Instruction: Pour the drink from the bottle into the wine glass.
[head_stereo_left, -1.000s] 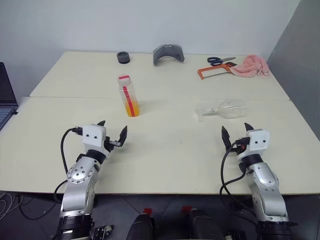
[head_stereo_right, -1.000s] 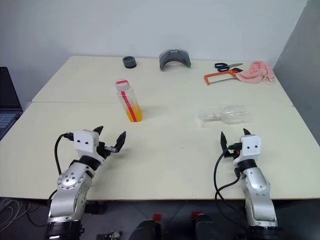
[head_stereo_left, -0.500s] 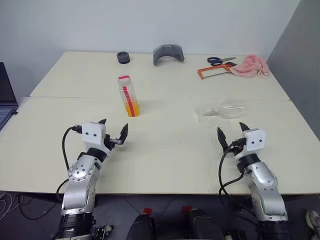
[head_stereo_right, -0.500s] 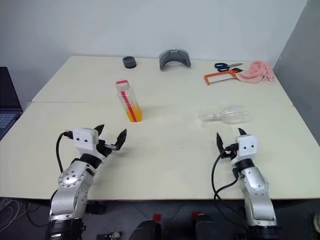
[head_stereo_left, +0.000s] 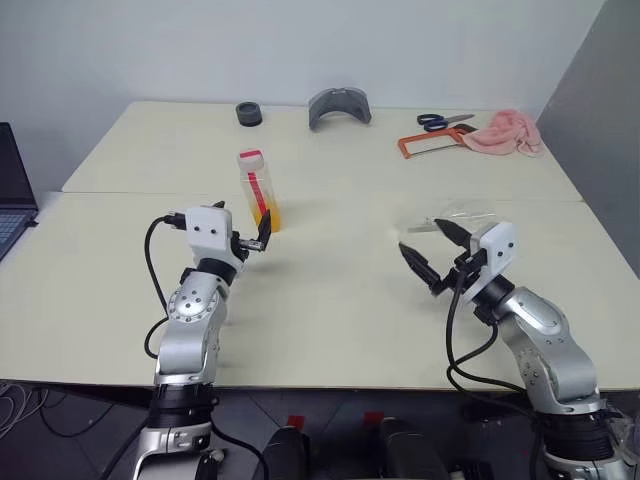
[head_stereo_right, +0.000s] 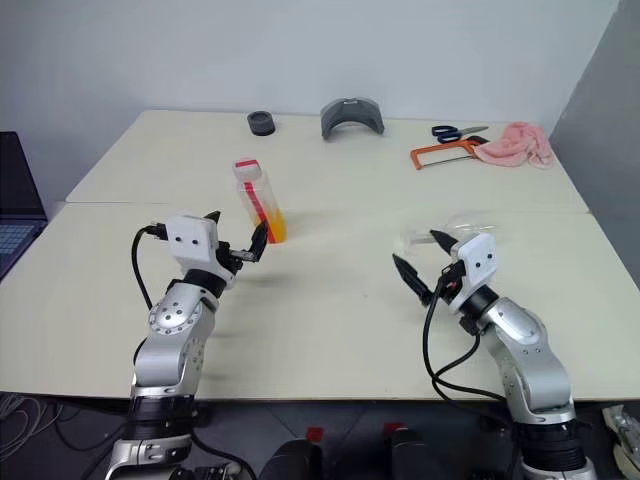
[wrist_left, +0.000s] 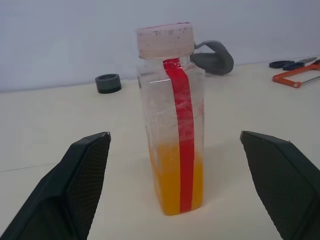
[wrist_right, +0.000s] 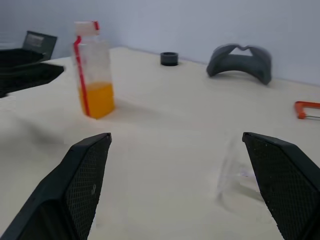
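Observation:
The bottle (head_stereo_left: 257, 187) stands upright mid-table, with a red-and-white cap and a red label strip. The orange drink (wrist_left: 175, 185) fills its lower part. My left gripper (head_stereo_left: 240, 222) is open just short of the bottle, a finger to either side in the left wrist view, apart from it. The wine glass (head_stereo_left: 468, 211) lies on its side to the right, partly hidden behind my right gripper (head_stereo_left: 420, 236). That gripper is open, turned leftward, with nothing between its fingers. The glass's foot (wrist_right: 235, 172) shows blurred in the right wrist view.
At the table's far edge sit a black ring (head_stereo_left: 246, 113) and a grey curved piece (head_stereo_left: 338, 105). Far right lie scissors (head_stereo_left: 441, 121), an orange hacksaw (head_stereo_left: 424, 143) and a pink cloth (head_stereo_left: 510, 132). A laptop (head_stereo_left: 14, 195) is at the left.
My left gripper rose and moved forward, up to the bottle. My right gripper lifted and swung left, now standing in front of the lying glass. Both stayed open.

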